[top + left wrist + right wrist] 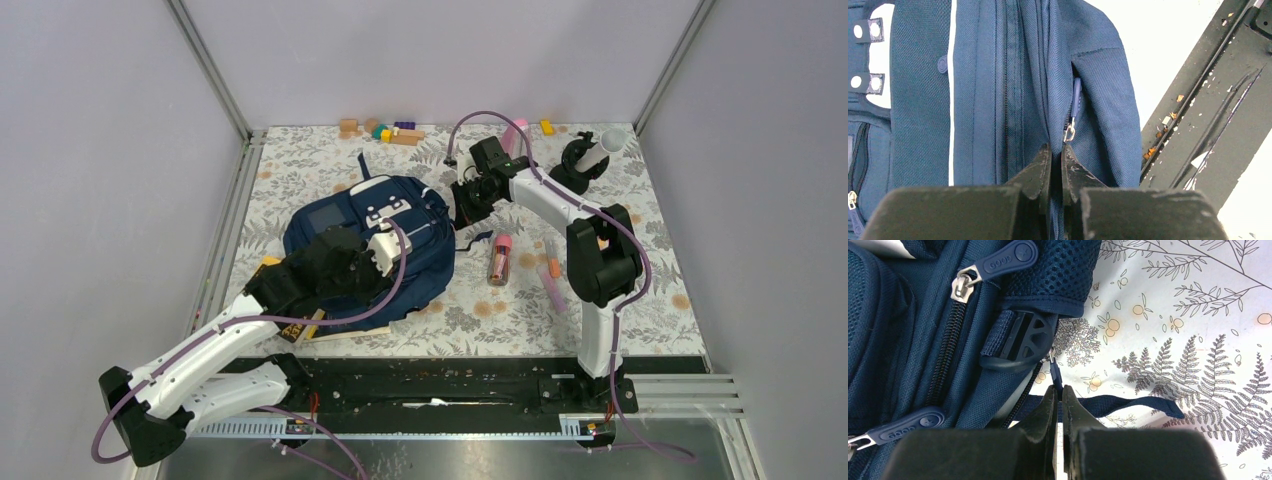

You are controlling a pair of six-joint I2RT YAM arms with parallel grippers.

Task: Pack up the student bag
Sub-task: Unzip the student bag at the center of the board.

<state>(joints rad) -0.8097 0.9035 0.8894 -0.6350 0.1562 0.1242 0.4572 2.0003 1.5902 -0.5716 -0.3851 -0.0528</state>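
The navy student bag [432, 250] lies flat on the floral table, its white patch [386, 211] facing up. My left gripper [380, 255] rests on the bag's near side. In the left wrist view it [1055, 150] is shut on a fold of bag fabric [1098, 100] just below a navy zipper pull [1074, 102]. My right gripper [470, 205] is at the bag's right edge. In the right wrist view it [1058, 390] is shut on a small navy zipper pull [1055, 374] beside a black buckle [1020, 340]. The zipper there looks partly open.
A pink-capped tube [499, 258] and two markers [552, 275] lie right of the bag. Coloured blocks [390, 131] line the back edge. A white-topped black object [595, 152] stands at the back right. A flat wooden-edged item [322, 333] sticks out under the bag's near side.
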